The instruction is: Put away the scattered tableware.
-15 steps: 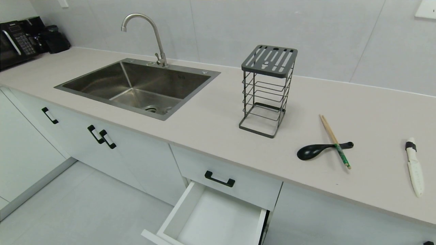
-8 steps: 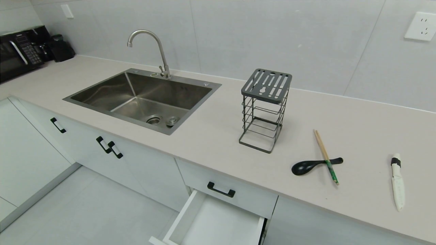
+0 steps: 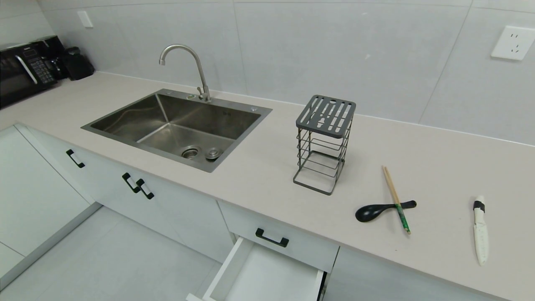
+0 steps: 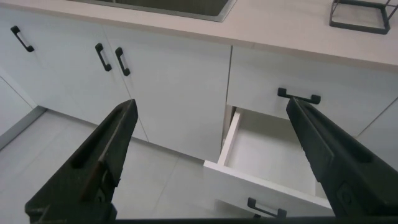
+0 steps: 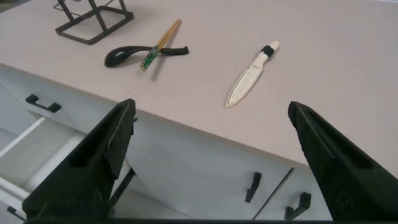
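Black spoon point(image 3: 378, 210) crosswise under chopsticks point(image 3: 395, 198), white knife point(image 3: 480, 230) tip toward counter point(image 3: 267, 167) front

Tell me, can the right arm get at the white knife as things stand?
Probably yes: the white knife lies alone on the countertop, apart from the chopsticks, and the open right pincer faces it with nothing between.
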